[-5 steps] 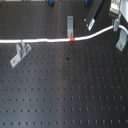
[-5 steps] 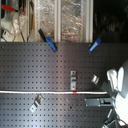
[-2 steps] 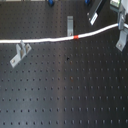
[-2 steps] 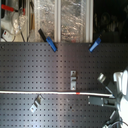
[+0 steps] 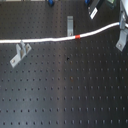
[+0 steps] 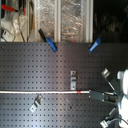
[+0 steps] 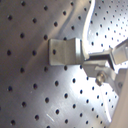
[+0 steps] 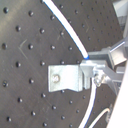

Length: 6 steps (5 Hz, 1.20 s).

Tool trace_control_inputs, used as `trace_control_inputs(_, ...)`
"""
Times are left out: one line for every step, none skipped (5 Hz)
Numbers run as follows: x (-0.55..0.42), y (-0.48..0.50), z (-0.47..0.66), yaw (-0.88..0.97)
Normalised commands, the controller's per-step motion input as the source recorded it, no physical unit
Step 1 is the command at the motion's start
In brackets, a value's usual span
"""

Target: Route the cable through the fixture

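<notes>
Shifted slightly, cable (image 5: 50, 40) lies taut, red band (image 5: 77, 36) beside fixture (image 5: 69, 24).

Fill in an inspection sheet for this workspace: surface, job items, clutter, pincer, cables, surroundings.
Surface: black perforated board, no spills seen.
Job items: white cable lying across the board, red-orange band beside the middle metal fixture; another fixture near the first exterior view's left; a third fixture at its right.
Clutter: two blue clamps at the board's far edge in the second exterior view.
Pincer: pincer shut on the cable.
Cables: the white cable, a dark lead by the robot's hand and dark cords behind the board.
Surroundings: shelving with wrapped items.
</notes>
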Motion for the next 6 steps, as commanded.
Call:
trace_control_inputs(-0.148, 0.004, 0.0, -0.32)
trace_control_inputs(-0.205, -0.008, -0.04, -0.51)
trace_control_inputs(-0.21, -0.001, -0.14, -0.6)
trace_control_inputs(0.0, 0.0, 0.0, -0.66)
trace_control_inputs(0.0, 0.0, 0.04, -0.74)
trace_control_inputs(0.0, 0.0, 0.04, -0.69)
